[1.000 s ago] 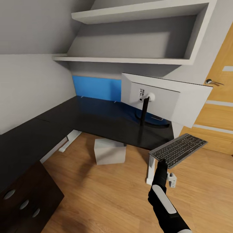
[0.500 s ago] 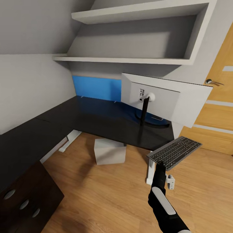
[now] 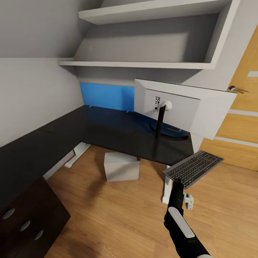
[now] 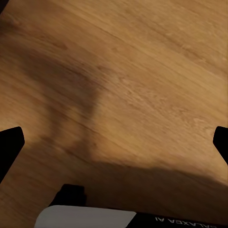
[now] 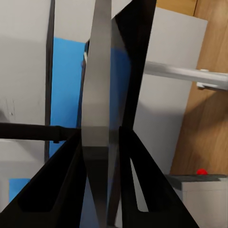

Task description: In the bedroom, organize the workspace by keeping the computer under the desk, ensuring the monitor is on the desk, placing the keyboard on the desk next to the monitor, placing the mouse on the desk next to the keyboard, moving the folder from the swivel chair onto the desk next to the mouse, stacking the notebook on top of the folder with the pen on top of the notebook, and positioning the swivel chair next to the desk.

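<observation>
Right tool (image 3: pixel 176 182) pinches the keyboard (image 3: pixel 193 168) by its near edge, holding it in the air beside the desk's (image 3: pixel 107 130) near right corner, over the wood floor (image 3: pixel 118 215). In the right wrist view the two dark fingers (image 5: pixel 61 190) press on either side of the keyboard (image 5: pixel 97 109), which is seen edge-on as a thin grey slab. The keyboard is tilted, its far end raised toward the wooden door (image 3: pixel 243 118).

On the desk stands the monitor (image 3: pixel 182 107), white back facing the camera, on its thin black stem near the right end of the black tabletop; the blue panel (image 3: pixel 105 96) runs along the back edge behind it. A grey box (image 3: pixel 121 166) (probably the computer) sits on the floor under the desk. White wall shelves (image 3: pixel 150 39) hang above, and a black drawer unit (image 3: pixel 28 218) with round knobs is at the near left.

Left tool (image 4: pixel 114 142) is spread wide over bare floor, its fingertips (image 4: pixel 9 145) at the frame's edges.
</observation>
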Robot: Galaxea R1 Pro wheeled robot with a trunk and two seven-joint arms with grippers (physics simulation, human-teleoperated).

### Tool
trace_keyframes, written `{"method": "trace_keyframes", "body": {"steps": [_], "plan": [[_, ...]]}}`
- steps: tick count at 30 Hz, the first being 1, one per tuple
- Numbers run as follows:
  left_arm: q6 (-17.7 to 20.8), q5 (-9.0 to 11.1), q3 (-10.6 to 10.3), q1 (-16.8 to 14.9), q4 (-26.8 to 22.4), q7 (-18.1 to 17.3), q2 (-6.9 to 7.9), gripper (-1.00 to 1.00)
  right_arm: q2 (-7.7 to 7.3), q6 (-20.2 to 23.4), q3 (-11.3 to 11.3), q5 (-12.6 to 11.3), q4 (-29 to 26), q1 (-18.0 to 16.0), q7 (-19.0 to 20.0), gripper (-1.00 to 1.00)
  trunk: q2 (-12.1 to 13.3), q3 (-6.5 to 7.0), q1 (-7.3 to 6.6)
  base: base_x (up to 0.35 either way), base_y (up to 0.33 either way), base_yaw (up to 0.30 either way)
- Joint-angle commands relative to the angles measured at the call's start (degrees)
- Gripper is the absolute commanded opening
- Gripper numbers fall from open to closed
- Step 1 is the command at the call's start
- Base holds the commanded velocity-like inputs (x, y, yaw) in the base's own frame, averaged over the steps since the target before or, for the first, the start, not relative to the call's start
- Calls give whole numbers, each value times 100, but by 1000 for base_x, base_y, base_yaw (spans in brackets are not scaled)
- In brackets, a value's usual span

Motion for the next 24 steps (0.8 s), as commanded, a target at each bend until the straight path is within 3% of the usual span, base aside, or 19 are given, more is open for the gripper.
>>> {"method": "trace_keyframes", "body": {"steps": [1,5,19,24], "plan": [[11,46,-25,-3,-8,40,6,100,-2,-20,13,-99,1,-4,59,-100,-44,-24,22,0,0,0],[11,52,-25,-3,-7,36,5,100,-2,-20,7,-99,-1,-4,59,-100,-205,-95,110,0,0,0],[3,31,-28,-3,-7,19,8,100,-2,-20,6,-99,0,-4,64,-100,-205,-95,110,0,0,0],[2,29,-33,-3,-7,13,8,100,-2,-20,6,-99,-1,-4,73,-100,-205,-95,110,144,0,0]]}}
